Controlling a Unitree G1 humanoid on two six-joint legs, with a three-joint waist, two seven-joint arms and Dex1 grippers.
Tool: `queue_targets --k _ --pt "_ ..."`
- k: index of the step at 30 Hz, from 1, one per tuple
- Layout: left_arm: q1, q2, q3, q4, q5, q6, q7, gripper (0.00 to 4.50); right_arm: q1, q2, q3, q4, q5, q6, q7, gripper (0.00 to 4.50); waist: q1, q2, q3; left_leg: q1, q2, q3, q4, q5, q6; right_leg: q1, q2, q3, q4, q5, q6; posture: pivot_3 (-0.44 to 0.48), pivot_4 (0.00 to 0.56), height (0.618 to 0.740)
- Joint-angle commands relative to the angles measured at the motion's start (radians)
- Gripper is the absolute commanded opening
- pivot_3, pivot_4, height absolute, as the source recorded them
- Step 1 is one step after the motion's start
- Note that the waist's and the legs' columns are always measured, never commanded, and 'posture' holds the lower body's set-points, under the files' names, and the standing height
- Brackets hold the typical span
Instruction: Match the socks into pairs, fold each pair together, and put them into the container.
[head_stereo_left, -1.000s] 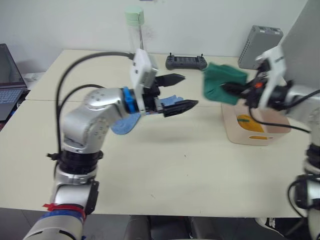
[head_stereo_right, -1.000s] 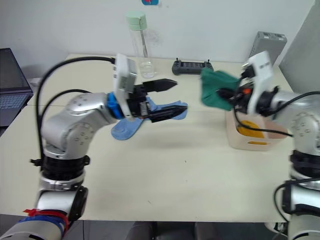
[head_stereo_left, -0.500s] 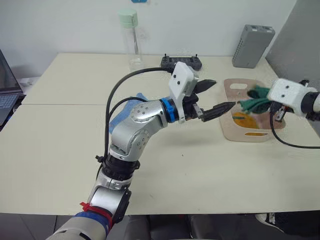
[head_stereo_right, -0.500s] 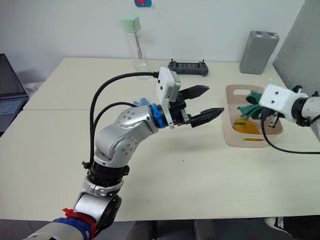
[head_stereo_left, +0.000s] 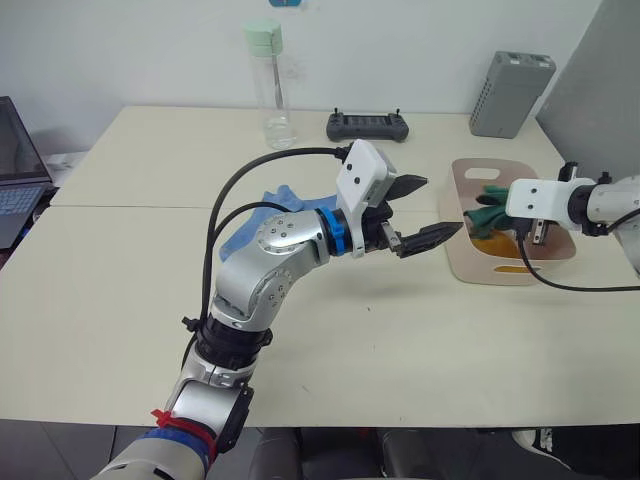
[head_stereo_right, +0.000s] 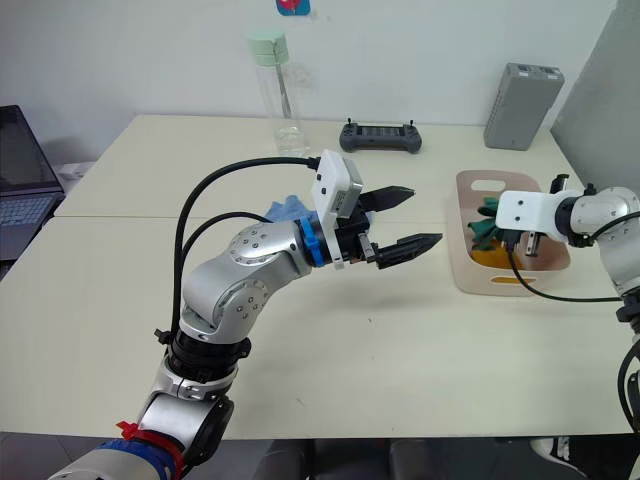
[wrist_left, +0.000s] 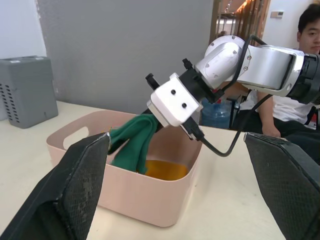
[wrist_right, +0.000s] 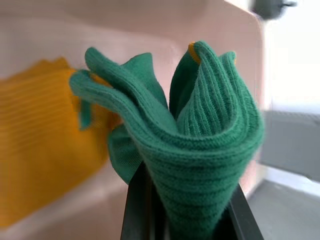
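Observation:
My right gripper (head_stereo_left: 505, 212) is shut on a folded pair of dark green socks (head_stereo_left: 486, 214) and holds it low inside the pale pink container (head_stereo_left: 500, 275) at the table's right. In the right wrist view the green socks (wrist_right: 200, 135) bulge above the black fingers (wrist_right: 137, 210). A mustard-yellow sock (wrist_right: 40, 150) lies on the container's floor beneath them. My left gripper (head_stereo_left: 442, 205) hangs open and empty just left of the container, pointing at it. Light blue socks (head_stereo_left: 262, 207) lie on the table behind my left arm, partly hidden by it.
A clear bottle with a green cap (head_stereo_left: 268, 85), a black controller (head_stereo_left: 367, 127) and a grey upright box (head_stereo_left: 510, 95) stand along the table's far edge. A laptop (head_stereo_left: 20, 170) sits at the far left. A seated person (wrist_left: 280, 100) is beyond the table's right side.
My right gripper has carried the green socks from above the table down into the container. The left arm has swung right toward the container, its gripper still open. The camera has shifted.

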Motion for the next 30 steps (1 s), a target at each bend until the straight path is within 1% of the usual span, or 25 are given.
queue_targets --k 1,2,4,5,10,14,15,18,20,22,25,30 --pt "-0.017 -0.008 0.006 -0.038 -0.005 -0.010 0.002 4.48 0.004 -0.019 -0.004 -0.010 -0.008 -0.030 0.066 0.00 0.001 0.000 0.000 0.000 0.000 0.000 0.000 0.000 0.000 0.000 0.000 0.000 0.000 0.000 0.000 0.000 0.150 0.740" --pt "-0.018 -0.005 0.007 -0.036 -0.003 -0.011 0.000 4.48 0.003 -0.019 -0.004 -0.009 -0.007 -0.037 0.086 0.00 0.001 0.000 0.000 0.000 0.000 0.000 0.000 0.000 0.000 0.000 0.000 0.000 0.000 0.000 0.000 0.000 0.150 0.740" --pt "-0.019 0.002 0.009 -0.030 0.001 -0.017 -0.006 4.50 -0.003 -0.016 -0.007 -0.004 0.006 -0.039 0.128 0.67 0.001 0.000 0.000 0.000 0.000 0.000 0.001 0.000 0.000 0.000 0.000 0.000 0.000 0.000 0.000 0.000 0.150 0.740" --pt "-0.021 0.006 0.011 -0.027 0.004 -0.021 -0.008 4.50 -0.007 -0.019 -0.007 -0.003 0.011 -0.040 0.151 0.90 0.000 0.000 0.000 0.000 0.000 0.000 0.001 0.000 0.000 0.000 0.000 0.000 0.000 0.000 0.000 0.000 0.150 0.740" --pt "-0.023 0.016 0.021 -0.013 0.006 -0.033 -0.017 4.50 -0.060 -0.035 -0.024 0.011 0.025 -0.065 0.241 2.62 -0.002 0.001 0.000 0.000 -0.001 0.000 0.002 0.000 0.000 0.001 0.000 0.000 0.000 0.001 0.001 0.000 0.150 0.740" --pt "-0.009 0.019 0.013 -0.009 0.013 -0.048 -0.025 4.50 -0.115 -0.069 -0.033 0.008 0.062 -0.055 0.376 4.11 -0.001 0.001 0.001 0.000 -0.001 0.000 0.002 0.000 0.000 0.001 0.000 0.000 0.000 0.001 0.001 0.000 0.150 0.740" --pt "-0.009 0.018 0.013 -0.007 0.015 -0.051 -0.026 4.50 -0.136 -0.080 -0.034 0.009 0.070 -0.052 0.411 4.41 -0.001 0.001 0.001 0.000 -0.001 -0.001 0.002 0.000 0.000 0.001 0.000 0.000 0.000 0.001 0.001 0.000 0.150 0.740" --pt "-0.010 0.015 0.012 -0.001 0.019 -0.058 -0.030 4.50 -0.216 -0.118 -0.026 0.032 0.059 -0.055 0.509 4.47 -0.001 0.002 0.001 0.000 -0.001 0.000 0.002 0.000 0.000 0.001 -0.001 0.000 0.000 0.001 0.001 0.000 0.150 0.740" --pt "-0.012 0.012 0.013 0.004 0.018 -0.063 -0.034 4.50 -0.298 -0.115 -0.017 0.085 0.027 -0.079 0.515 4.47 -0.001 0.003 0.002 0.000 -0.002 0.000 0.002 0.000 0.000 0.001 -0.002 0.000 0.000 0.001 0.001 0.000 0.150 0.740" --pt "-0.013 0.009 0.012 0.009 0.015 -0.068 -0.040 4.50 -0.350 -0.086 -0.017 0.137 0.021 -0.090 0.499 4.47 -0.004 0.004 0.002 0.000 -0.002 0.000 0.002 0.000 0.000 0.001 -0.002 0.001 0.000 0.001 0.002 0.000 0.150 0.740" --pt "-0.021 0.005 0.005 0.014 0.011 -0.067 -0.057 4.50 -0.366 -0.046 -0.017 0.206 0.013 -0.115 0.446 3.88 -0.005 0.004 0.002 0.001 -0.002 -0.001 0.002 0.000 0.000 0.002 -0.002 0.000 0.000 0.001 0.002 0.000 0.150 0.740" --pt "-0.020 0.011 0.009 -0.001 0.008 -0.060 -0.071 4.50 -0.344 -0.009 -0.016 0.270 0.003 -0.148 0.411 2.13 -0.001 0.005 0.003 0.001 -0.003 -0.001 0.002 0.000 0.000 0.002 -0.003 0.000 0.000 0.001 0.002 0.000 0.150 0.740"
